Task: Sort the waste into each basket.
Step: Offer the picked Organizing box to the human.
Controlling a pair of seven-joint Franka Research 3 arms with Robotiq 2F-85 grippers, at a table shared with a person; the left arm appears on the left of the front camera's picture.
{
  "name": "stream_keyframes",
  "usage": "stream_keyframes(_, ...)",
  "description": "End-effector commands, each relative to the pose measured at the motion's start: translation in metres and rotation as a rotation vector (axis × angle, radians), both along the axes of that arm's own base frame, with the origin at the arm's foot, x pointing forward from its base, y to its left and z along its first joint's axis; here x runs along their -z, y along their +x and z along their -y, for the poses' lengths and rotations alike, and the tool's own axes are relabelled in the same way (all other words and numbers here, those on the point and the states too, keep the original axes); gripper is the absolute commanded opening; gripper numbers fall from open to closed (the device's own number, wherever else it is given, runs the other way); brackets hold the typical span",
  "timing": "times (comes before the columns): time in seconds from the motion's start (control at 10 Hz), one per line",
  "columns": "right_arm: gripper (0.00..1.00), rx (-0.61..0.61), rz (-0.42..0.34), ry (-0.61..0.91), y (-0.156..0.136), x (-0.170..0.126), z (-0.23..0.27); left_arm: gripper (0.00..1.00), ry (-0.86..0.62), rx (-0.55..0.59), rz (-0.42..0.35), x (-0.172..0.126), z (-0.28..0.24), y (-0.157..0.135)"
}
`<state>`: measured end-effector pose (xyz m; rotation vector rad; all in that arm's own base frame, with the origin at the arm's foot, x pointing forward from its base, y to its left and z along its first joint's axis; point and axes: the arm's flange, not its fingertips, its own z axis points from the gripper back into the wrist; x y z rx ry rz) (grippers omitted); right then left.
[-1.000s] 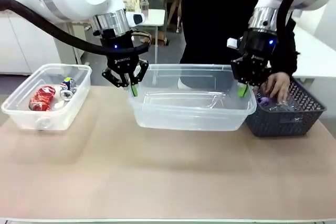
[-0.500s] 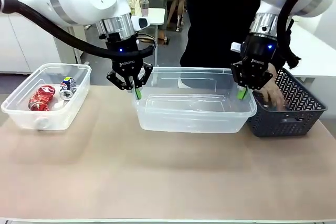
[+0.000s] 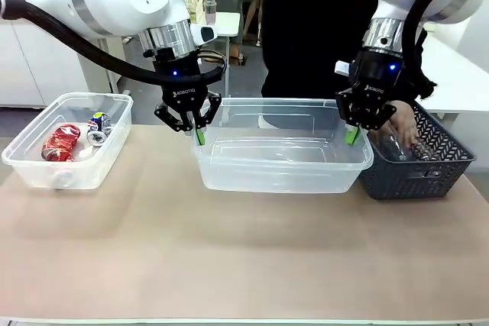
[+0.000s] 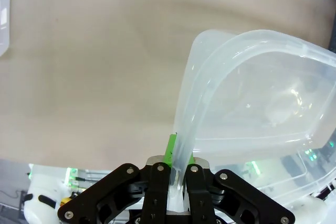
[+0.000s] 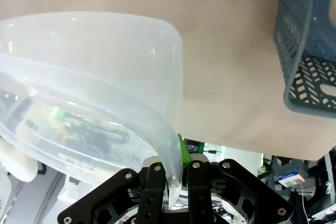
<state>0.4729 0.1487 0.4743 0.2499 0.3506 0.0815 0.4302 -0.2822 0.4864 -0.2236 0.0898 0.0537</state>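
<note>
A large see-through basket (image 3: 279,177) is held up over mid-table with nothing visible inside it. My left gripper (image 3: 197,133) is shut on its left rim, and my right gripper (image 3: 352,133) is shut on its right rim. In the left wrist view the rolled rim (image 4: 210,87) runs down between the fingers of the left gripper (image 4: 177,174). The right wrist view shows the rim (image 5: 131,108) pinched the same way by the right gripper (image 5: 176,182). A smaller see-through basket (image 3: 69,177) at the left holds a red can (image 3: 61,143) and a blue-and-white can (image 3: 98,124).
A dark lattice basket (image 3: 416,177) stands right of the large tub, also seen at the edge of the right wrist view (image 5: 307,51). A person's hand (image 3: 403,121) is inside it on a see-through bottle (image 3: 397,146). Bare tabletop lies in front.
My left gripper and the tub's left end have shifted slightly right. The person's hand has moved within the dark basket and now has a clear bottle under it.
</note>
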Motion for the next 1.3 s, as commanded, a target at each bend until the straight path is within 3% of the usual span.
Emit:
stream_keyframes(0.0,0.0,-0.033,-0.007,0.015,-0.0007,-0.005,0.0014,0.0,-0.005,-0.016,0.012,-0.0061,-0.0069,0.0011)
stream_keyframes(1.2,0.0,-0.033,-0.007,0.015,-0.0007,-0.005,0.0014,0.0,-0.005,-0.016,0.012,-0.0061,-0.0069,0.0011)
